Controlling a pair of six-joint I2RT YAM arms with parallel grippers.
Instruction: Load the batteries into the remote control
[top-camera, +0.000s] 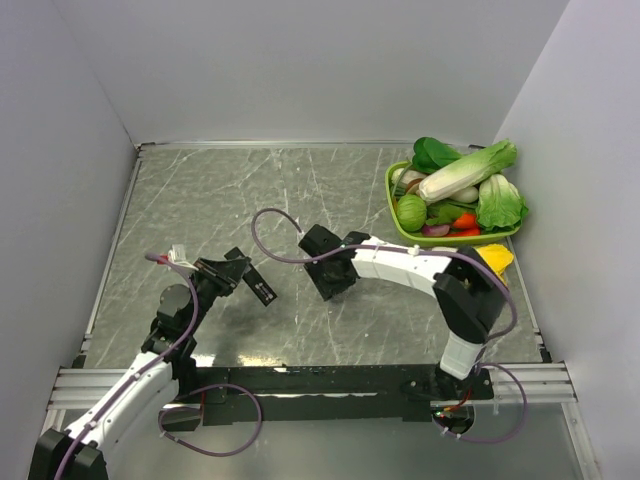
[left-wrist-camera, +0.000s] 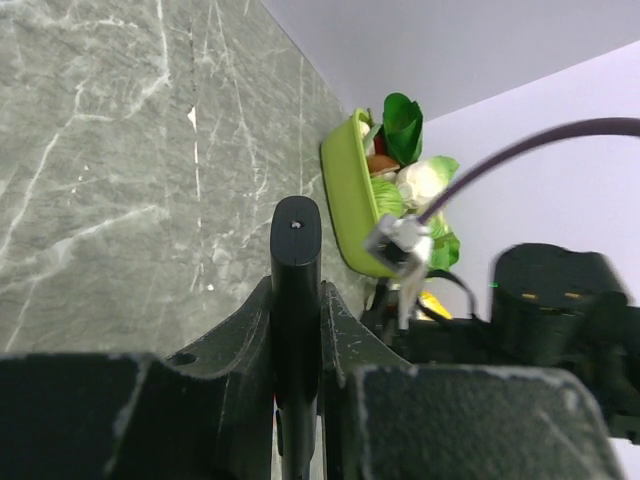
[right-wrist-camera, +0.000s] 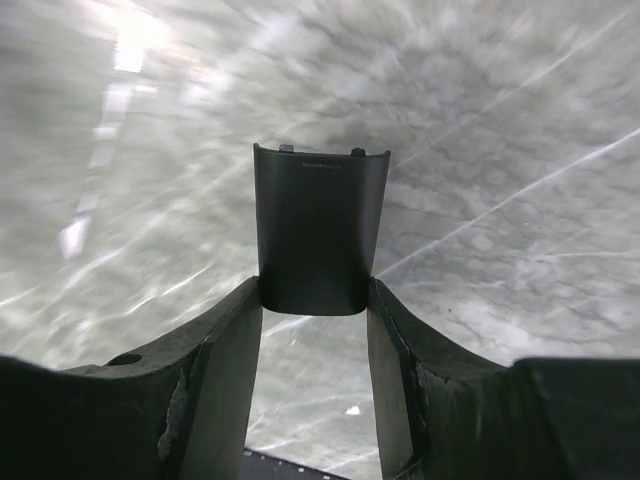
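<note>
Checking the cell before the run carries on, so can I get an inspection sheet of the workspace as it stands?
Surface: grey marbled table, bare in the middle.
Job's things: remote control held edge-on above the table; batteries, nothing seen.
Clutter: green basket of vegetables in the far right corner; yellow object beside the right arm.
Grippers: left hand shut on the remote control; right hand shut on a flat black cover piece.
Cables: purple cables loop loosely off both arms.
Surroundings: plain white walls on three sides.
</note>
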